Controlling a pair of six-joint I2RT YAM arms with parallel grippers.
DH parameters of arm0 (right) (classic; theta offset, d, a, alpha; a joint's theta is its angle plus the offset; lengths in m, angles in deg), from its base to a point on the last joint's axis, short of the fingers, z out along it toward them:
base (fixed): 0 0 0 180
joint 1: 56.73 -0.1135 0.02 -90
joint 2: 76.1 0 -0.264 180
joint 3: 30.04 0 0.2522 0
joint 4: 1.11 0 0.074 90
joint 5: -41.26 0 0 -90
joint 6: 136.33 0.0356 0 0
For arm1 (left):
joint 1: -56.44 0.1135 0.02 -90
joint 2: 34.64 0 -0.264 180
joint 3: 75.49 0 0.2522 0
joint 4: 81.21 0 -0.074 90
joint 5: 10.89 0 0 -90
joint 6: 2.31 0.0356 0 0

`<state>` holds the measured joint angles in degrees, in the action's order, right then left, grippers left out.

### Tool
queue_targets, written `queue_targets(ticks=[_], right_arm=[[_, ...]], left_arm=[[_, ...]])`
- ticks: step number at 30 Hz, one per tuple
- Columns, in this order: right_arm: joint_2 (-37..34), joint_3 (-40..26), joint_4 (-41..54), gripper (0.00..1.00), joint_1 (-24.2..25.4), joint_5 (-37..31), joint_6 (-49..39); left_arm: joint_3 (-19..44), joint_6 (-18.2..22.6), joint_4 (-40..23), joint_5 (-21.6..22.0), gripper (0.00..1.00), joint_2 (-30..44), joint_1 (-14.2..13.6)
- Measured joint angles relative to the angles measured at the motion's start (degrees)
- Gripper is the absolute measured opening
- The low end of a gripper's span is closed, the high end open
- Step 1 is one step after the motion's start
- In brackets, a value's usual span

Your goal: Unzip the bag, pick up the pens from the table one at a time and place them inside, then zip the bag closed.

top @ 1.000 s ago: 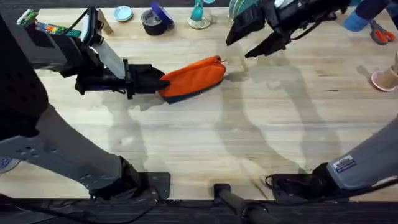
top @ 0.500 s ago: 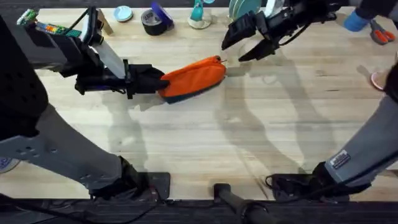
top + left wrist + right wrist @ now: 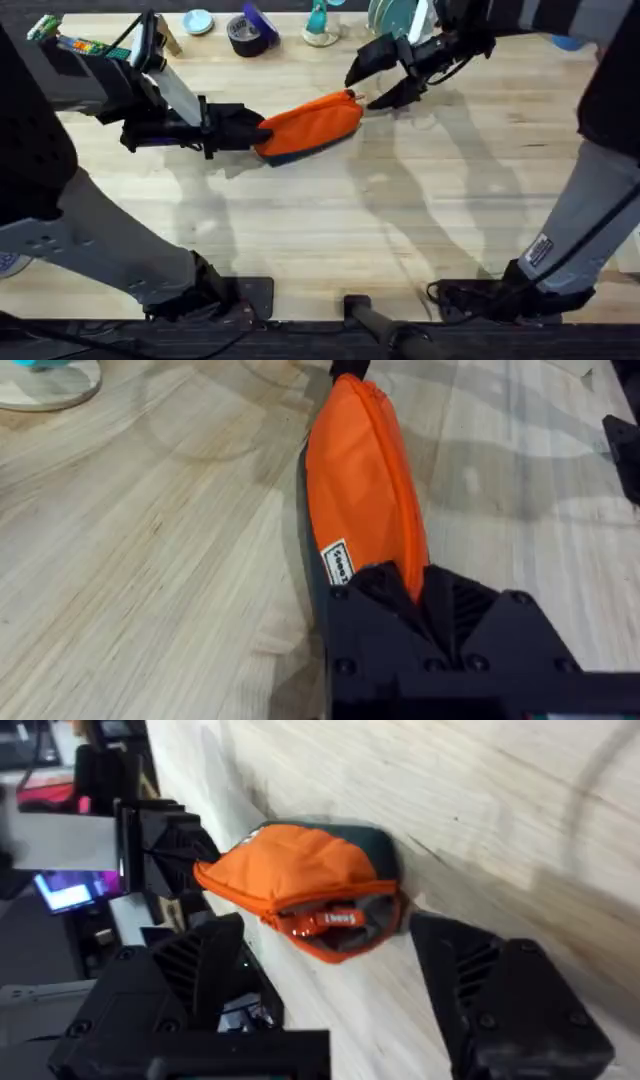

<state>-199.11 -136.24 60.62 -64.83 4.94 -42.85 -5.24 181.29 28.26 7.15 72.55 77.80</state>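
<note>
The orange bag (image 3: pixel 312 124) lies on the wooden table (image 3: pixel 330 220), zipper shut, with its dark underside along the near edge. My left gripper (image 3: pixel 243 129) is shut on the bag's left end; in the left wrist view its black fingers (image 3: pixel 380 600) clamp the orange fabric (image 3: pixel 365 480). My right gripper (image 3: pixel 380 84) is open just off the bag's right end. In the right wrist view the zipper-pull end (image 3: pixel 327 920) sits between and just beyond the spread fingers (image 3: pixel 205 970), not touching them. The pens are out of view.
Along the table's far edge stand a black tape roll (image 3: pixel 246 36), a small round lid (image 3: pixel 197 21), a teal object (image 3: pixel 319 26) and a plate (image 3: pixel 392 14). The planks in front of the bag are bare.
My right gripper has moved left and lower, from a short way off the bag to just beside its right end, staying open. The left gripper and bag have not moved.
</note>
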Motion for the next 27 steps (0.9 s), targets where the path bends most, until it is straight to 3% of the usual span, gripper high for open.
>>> queue_targets(ticks=[9,27], right_arm=[[-1.3,0.2,-6.0,0.997,-2.2,3.3,3.5],[-1.3,0.3,-6.4,0.997,-3.0,8.7,6.0]], left_arm=[[0.0,0.0,0.0,0.0,0.041,0.0,0.0],[0.0,0.0,0.0,0.0,0.041,0.0,0.0]])
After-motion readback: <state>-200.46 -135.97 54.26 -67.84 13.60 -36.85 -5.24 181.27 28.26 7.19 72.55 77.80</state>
